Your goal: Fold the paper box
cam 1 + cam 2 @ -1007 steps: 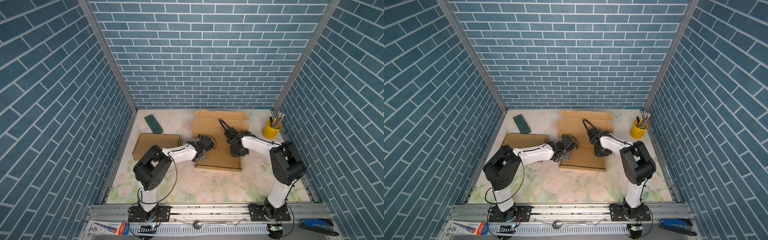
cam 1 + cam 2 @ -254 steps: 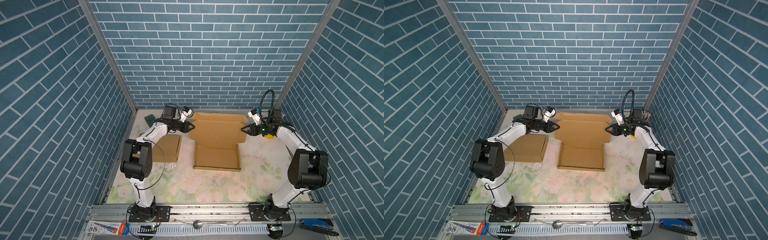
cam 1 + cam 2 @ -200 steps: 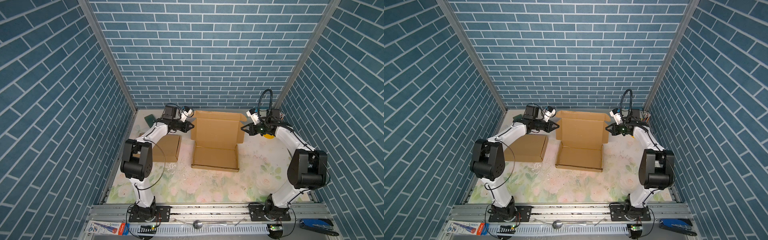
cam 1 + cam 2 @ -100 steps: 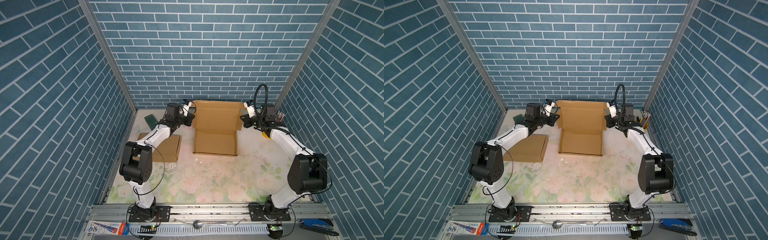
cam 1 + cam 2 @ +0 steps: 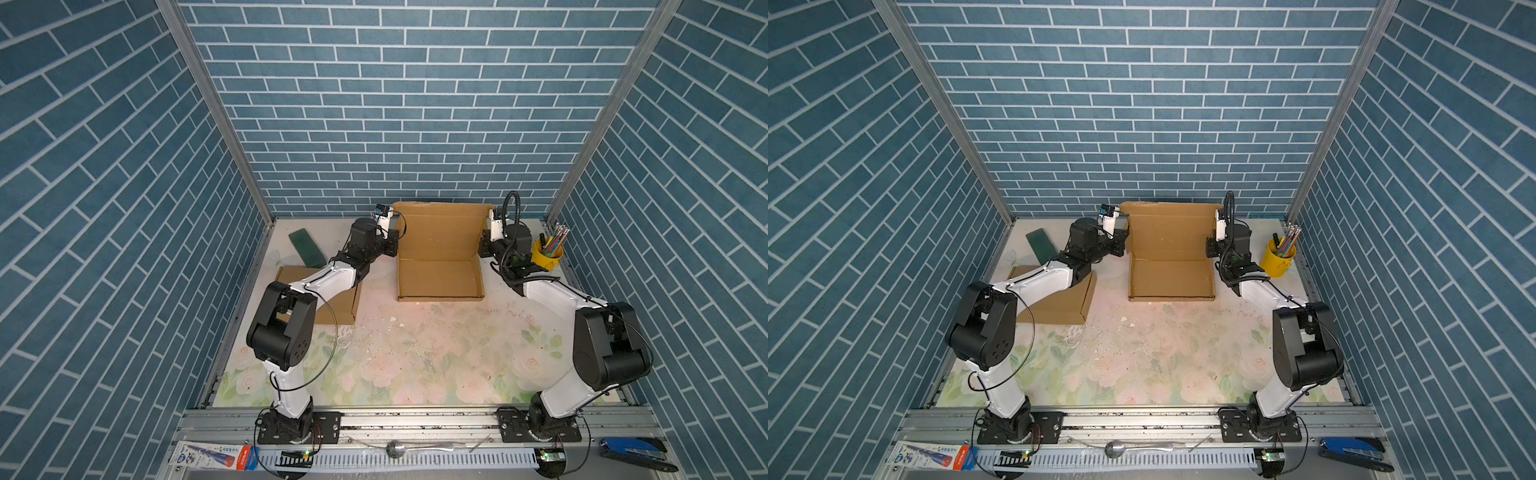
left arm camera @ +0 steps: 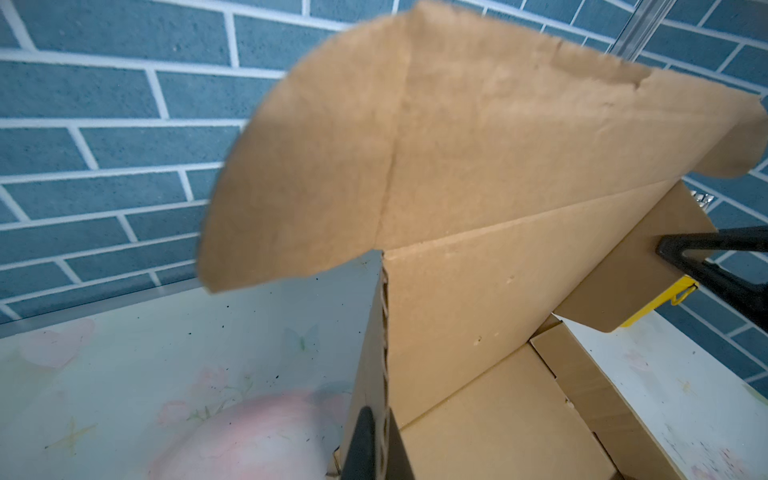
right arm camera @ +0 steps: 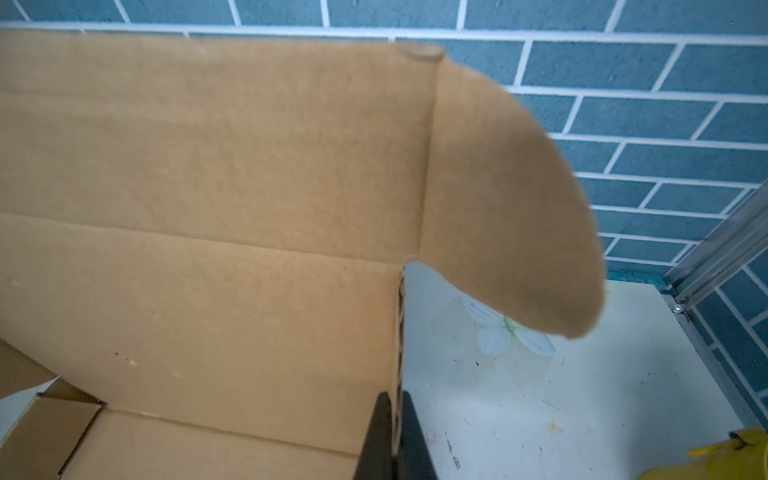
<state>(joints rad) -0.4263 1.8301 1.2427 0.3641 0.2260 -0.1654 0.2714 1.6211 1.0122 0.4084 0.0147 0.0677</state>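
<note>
Left gripper is clenched on the paper box at the nine o'clock edge of its lid. The right gripper pinches the three o'clock edge. The box base lies flat toward the table's twelve o'clock. The lid stands upright behind it, before the brick wall.

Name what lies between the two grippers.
The paper box, its lid raised, with left gripper and right gripper pinching its side edges; in both top views.
</note>
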